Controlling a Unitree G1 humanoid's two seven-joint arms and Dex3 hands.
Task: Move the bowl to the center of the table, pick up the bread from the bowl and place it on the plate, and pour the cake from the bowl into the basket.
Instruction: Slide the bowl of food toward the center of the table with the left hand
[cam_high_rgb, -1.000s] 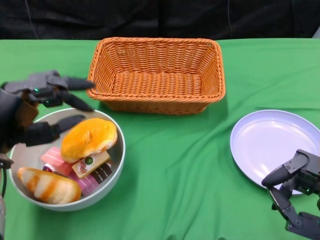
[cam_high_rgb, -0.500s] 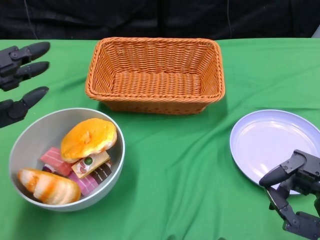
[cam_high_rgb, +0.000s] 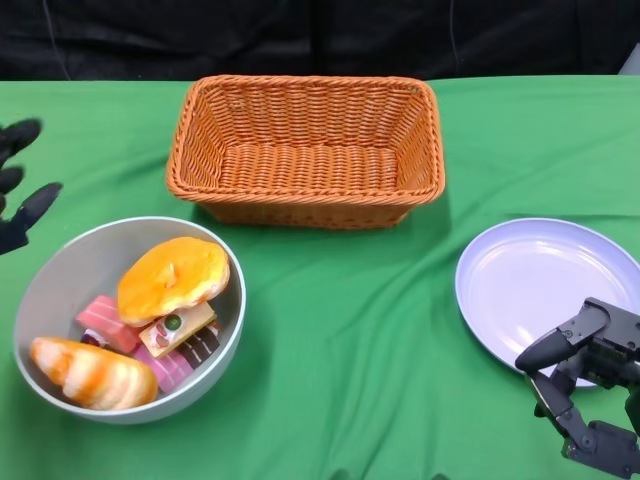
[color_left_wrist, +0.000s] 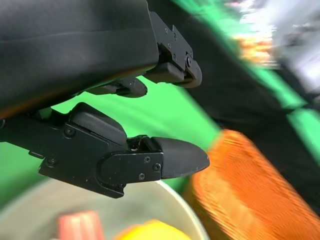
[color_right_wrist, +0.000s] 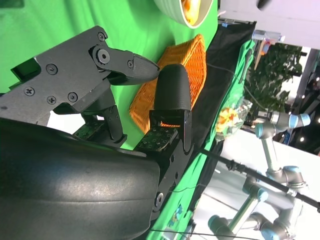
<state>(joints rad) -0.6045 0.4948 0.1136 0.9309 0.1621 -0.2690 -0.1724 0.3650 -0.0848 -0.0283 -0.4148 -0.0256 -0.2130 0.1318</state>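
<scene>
Your left hand (cam_high_rgb: 20, 190) sat at the table's left edge, fingers spread and holding nothing, clear of the grey bowl (cam_high_rgb: 60, 270) just beside it. That bowl stood at the near left, holding the orange bread (cam_high_rgb: 172, 280), a second bread roll (cam_high_rgb: 92, 372) and pink cake pieces (cam_high_rgb: 150, 340). The wicker basket (cam_high_rgb: 305, 150) lay behind; your right hand (cam_high_rgb: 580, 385) rested, fingers closed and empty, at the plate's (cam_high_rgb: 530, 280) near rim.

Showing the left hand (color_left_wrist: 125, 125) with fingers (color_left_wrist: 170, 157) spread apart, gripping nothing. Lying beyond the fingertips, blurred: grey bowl (color_left_wrist: 165, 200) rim, orange wicker basket (color_left_wrist: 250, 190), green tablecloth (color_left_wrist: 165, 107). Peeking inside the bowl: pink cake (color_left_wrist: 77, 225), yellow bread (color_left_wrist: 150, 232).
</scene>
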